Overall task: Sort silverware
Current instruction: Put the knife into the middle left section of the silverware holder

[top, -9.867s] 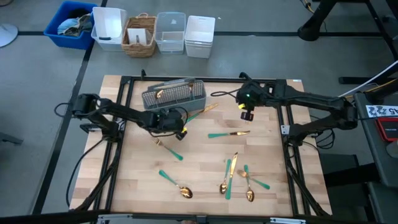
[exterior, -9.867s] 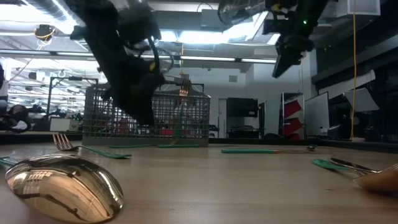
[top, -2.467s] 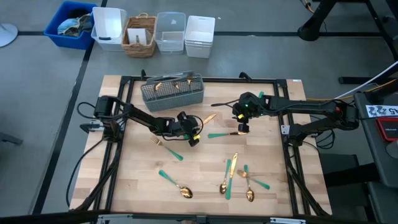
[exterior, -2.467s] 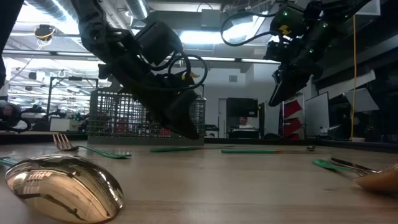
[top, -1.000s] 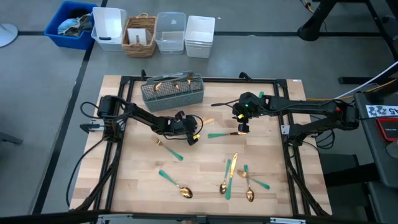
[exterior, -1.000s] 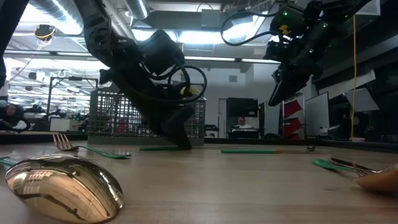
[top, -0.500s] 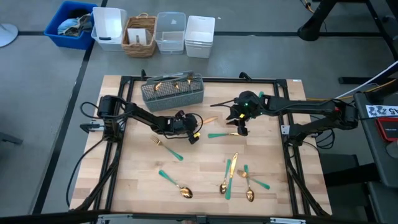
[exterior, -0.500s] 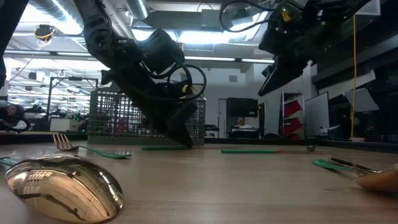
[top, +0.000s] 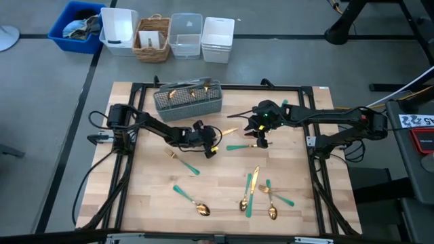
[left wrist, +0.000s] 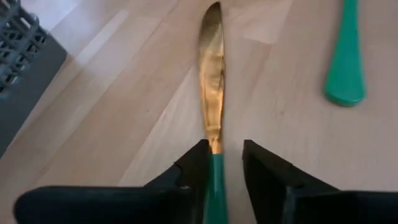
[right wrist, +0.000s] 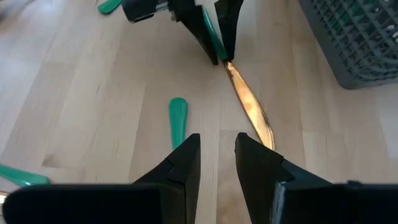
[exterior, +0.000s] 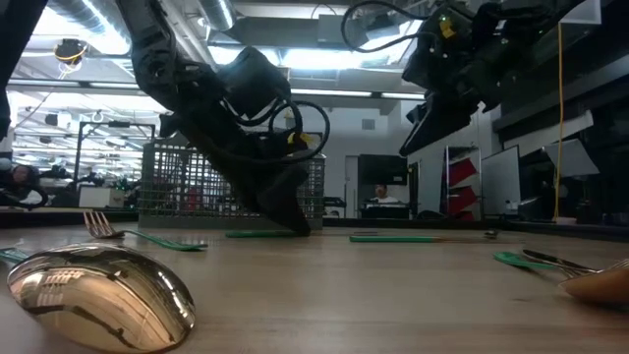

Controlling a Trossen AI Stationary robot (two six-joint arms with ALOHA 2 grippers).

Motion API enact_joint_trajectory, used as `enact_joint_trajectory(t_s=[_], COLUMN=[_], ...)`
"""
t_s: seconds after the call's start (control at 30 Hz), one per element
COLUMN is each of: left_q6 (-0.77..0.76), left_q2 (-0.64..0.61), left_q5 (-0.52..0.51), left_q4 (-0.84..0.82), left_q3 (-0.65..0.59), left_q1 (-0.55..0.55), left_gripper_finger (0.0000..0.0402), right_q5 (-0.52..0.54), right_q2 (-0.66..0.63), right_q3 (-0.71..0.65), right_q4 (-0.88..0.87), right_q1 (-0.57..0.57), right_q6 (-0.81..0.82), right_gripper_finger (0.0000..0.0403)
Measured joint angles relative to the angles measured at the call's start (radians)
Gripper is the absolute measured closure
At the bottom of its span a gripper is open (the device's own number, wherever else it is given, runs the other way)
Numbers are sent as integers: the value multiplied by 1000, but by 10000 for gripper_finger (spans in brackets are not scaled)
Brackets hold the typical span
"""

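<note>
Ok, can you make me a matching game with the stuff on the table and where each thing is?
Things:
1. knife
2. grey mesh caddy
3. big spoon bowl
4. right gripper

Places:
A. at the table's far edge, with gold heads sticking up
B. handle between the left gripper fingers
C. closest to the low camera
D. hovering above the wood, near the knife's tip

Pairs: 1-B, 2-A, 3-C, 4-D

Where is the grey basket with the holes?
In the high view, the grey basket sits at the table's far edge, left of middle, just behind the left claw.
</note>
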Motion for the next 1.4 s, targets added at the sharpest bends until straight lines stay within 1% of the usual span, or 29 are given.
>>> enact_joint_trajectory(t_s=[0.13,0.33,0.43,0.6,0.77,0.9,0.97,1.07,1.17,1.4], left_q6=[-2,-8,-7,-33,-74,-98,-124,-170,-233,-324], left_q2=[7,16,16,14,12,11,11,11,11,13], left_q5=[-7,-11,-7,41,51,57,76,105,131,143], left_q4=[1,12,12,-41,-75,-76,-77,-78,-79,-78], left_q3=[1,1,2,7,8,7,7,7,6,6], left_q1=[11,29,31,27,13,8,8,8,8,8], left_gripper_finger=[290,286,295,326,364,383,383,372,365,373], right_q5=[0,0,0,0,0,0,1,11,36,94], right_q2=[0,0,0,22,102,185,226,282,327,389], right_q3=[0,0,0,0,0,1,1,2,2,1], right_q4=[3,54,77,106,155,214,239,294,330,345], right_q1=[0,0,0,0,0,0,0,0,0,0], right_q6=[-11,-11,-12,-42,-101,-139,-149,-175,-220,-324], right_gripper_finger=[302,302,302,302,302,302,302,302,302,302])
